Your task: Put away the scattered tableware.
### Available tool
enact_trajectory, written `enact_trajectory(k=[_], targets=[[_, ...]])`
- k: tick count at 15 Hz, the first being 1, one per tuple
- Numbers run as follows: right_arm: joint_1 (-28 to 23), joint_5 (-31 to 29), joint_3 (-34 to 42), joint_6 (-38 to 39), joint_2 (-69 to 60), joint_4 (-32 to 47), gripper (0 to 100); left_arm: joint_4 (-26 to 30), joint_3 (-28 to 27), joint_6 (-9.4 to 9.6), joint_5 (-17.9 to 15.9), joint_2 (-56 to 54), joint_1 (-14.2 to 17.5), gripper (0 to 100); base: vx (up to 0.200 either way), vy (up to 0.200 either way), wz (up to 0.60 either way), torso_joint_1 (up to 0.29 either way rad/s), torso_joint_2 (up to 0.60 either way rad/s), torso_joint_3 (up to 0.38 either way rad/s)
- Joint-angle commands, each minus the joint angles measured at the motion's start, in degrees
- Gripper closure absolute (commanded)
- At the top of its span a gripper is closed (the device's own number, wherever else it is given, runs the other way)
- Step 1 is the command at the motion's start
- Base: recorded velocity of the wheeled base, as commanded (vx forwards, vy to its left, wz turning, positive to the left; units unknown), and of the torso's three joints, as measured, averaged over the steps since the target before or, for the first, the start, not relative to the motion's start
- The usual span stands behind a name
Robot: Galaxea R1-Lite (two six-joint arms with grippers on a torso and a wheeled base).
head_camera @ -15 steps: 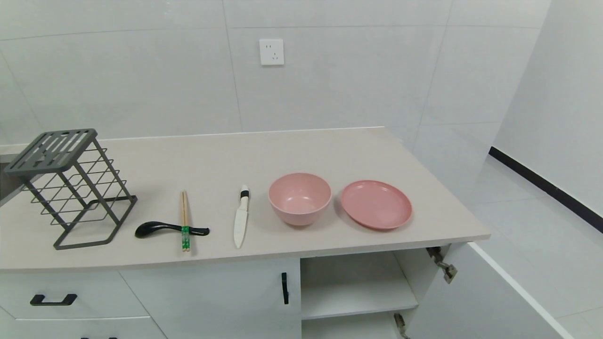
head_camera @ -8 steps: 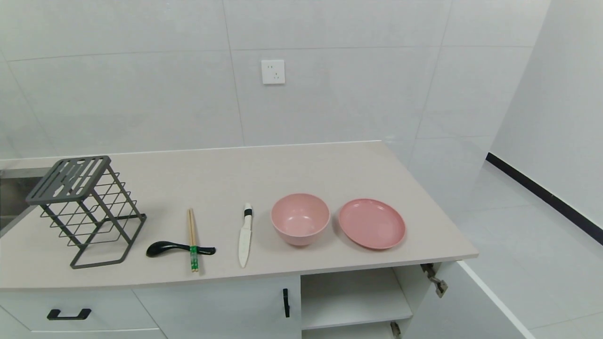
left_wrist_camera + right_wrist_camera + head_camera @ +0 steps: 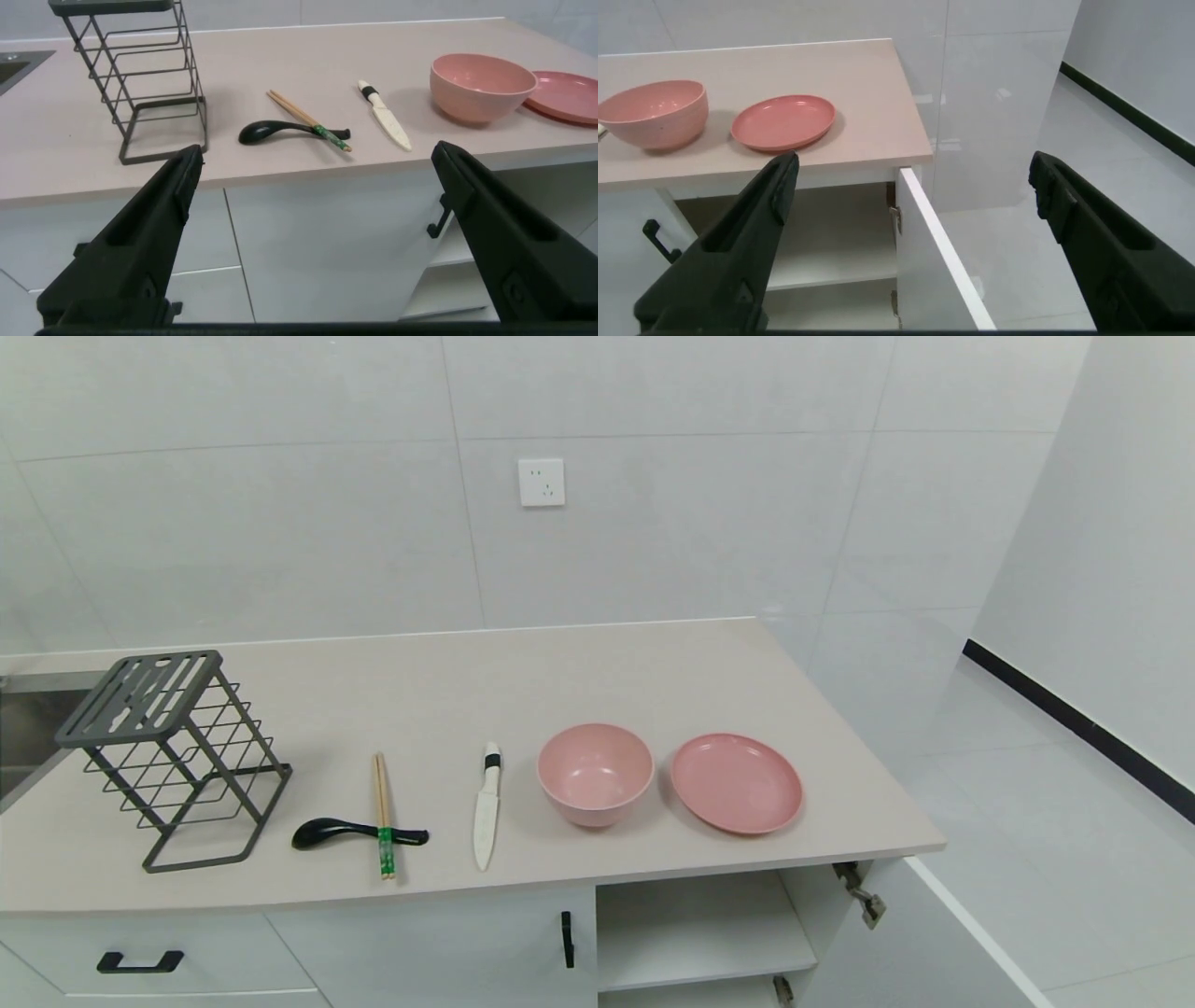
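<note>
though flat, knife (image 3: pixel 485 807) front-to-back, tip seemingly frontward

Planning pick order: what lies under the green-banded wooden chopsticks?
A black spoon, handle crossing beneath them at the green bands; beige countertop under the rest. The crossing stretch is hidden.

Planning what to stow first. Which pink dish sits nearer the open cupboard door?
The flat plate, right of the deeper bowl and above the open cupboard; the bowl sits toward the knife.

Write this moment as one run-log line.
left gripper open | right gripper open | bowl, plate, knife, spoon, chopsticks on counter | cabinet door open
</note>
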Motion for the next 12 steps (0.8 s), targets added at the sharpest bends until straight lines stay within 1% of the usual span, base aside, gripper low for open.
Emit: enact_trajectory(k=[1, 4, 5, 6, 7, 8, 10, 12], targets=[[0.0, 0.0, 0.0, 0.0, 0.1, 0.0, 0, -0.1, 0.0, -0.01, 0.0, 0.1, 0.0, 0, 0.000, 0.000, 0.00, 0.000, 0.00, 0.000], [0.0, 0.2, -0.1, -0.4, 0.0, 0.0, 0, -0.1, 0.0, 0.43, -0.2, 0.1, 0.0, 0, 0.000, 0.000, 0.00, 0.000, 0.00, 0.000], [0.1, 0.5, 0.0, -0.4, 0.1, -0.2, 0, 0.0, 0.0, 0.17, -0.2, 0.1, 0.0, 0, 0.000, 0.000, 0.00, 0.000, 0.00, 0.000], [0.1, 0.5, -1.3, -0.1, 0.0, -4.2, 0, 0.0, 0.0, 0.08, -0.2, 0.1, 0.0, 0, 0.000, 0.000, 0.00, 0.000, 0.00, 0.000], [-0.5, 0.6, -5.7, -0.4, 1.4, -8.4, 0, 0.0, 0.0, -0.01, -0.2, 0.1, 0.0, 0, 0.000, 0.000, 0.00, 0.000, 0.00, 0.000], [-0.5, 1.4, -8.5, -0.5, 5.2, -8.9, 0, -0.1, 0.0, -0.01, -0.2, 0.1, 0.0, 0, 0.000, 0.000, 0.00, 0.000, 0.00, 0.000], [0.3, 6.8, -10.0, -0.5, 10.1, -8.8, 0, -0.1, 0.0, -0.18, -0.2, 0.1, 0.0, 0, 0.000, 0.000, 0.00, 0.000, 0.00, 0.000], [1.8, 9.8, -10.7, -0.6, 14.4, -8.5, 0, -0.1, 0.0, -0.10, -0.2, 0.1, 0.0, 0, 0.000, 0.000, 0.00, 0.000, 0.00, 0.000]])
